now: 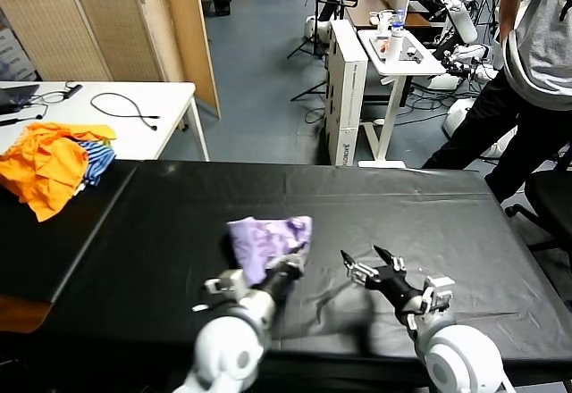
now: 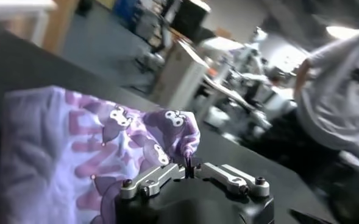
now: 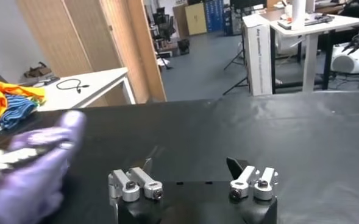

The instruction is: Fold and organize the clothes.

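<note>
The lavender t-shirt (image 1: 266, 240) hangs bunched above the black table (image 1: 161, 223), its purple-and-white print facing the left wrist camera (image 2: 106, 146). My left gripper (image 1: 290, 265) is shut on a fold of the shirt's edge, the fabric pinched between its fingertips (image 2: 188, 167). My right gripper (image 1: 368, 259) hovers open over bare tabletop just to the right of the shirt, nothing between its fingers (image 3: 190, 165). In the right wrist view the shirt (image 3: 36, 164) appears as a blurred purple mass off to one side.
A heap of orange and blue-striped garments (image 1: 54, 165) lies at the table's far left. A white desk with a cable (image 1: 125, 107) stands behind it. A person (image 1: 527, 62) stands at the far right, near a chair (image 1: 550, 196).
</note>
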Robot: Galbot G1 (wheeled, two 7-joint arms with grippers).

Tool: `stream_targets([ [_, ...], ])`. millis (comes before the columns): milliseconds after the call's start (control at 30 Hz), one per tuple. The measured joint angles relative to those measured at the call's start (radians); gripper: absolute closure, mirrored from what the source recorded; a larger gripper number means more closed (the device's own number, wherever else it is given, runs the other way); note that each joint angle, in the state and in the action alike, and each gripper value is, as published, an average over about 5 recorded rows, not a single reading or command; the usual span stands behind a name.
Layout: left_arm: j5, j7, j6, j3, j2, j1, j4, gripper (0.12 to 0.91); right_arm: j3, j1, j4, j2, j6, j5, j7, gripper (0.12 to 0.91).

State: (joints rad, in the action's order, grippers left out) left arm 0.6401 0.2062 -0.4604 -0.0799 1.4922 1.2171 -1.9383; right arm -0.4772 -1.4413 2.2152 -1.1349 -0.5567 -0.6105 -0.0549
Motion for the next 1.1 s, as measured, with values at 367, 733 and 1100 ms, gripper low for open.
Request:
stream_targets([
  [367, -0.062, -0.058, 0.012, 0.123, 0.079, -0.12, 0.201, 0.797, -0.156, -0.143, 0.121, 0.02, 0.006, -0.151, -0.035, 0.118],
  [733, -0.183, -0.138, 0.035, 0.109, 0.052, -0.182, 0.201, 0.174, -0.212, -0.172, 0.14, 0.017, 0.001, -0.227, -0.04, 0.118],
  [1100, -0.182, -0.17, 0.094, -0.087, -0.206, -0.206, 0.104, 0.123, -0.124, -0.089, -0.004, -0.009, -0.002, -0.199, -0.044, 0.118],
])
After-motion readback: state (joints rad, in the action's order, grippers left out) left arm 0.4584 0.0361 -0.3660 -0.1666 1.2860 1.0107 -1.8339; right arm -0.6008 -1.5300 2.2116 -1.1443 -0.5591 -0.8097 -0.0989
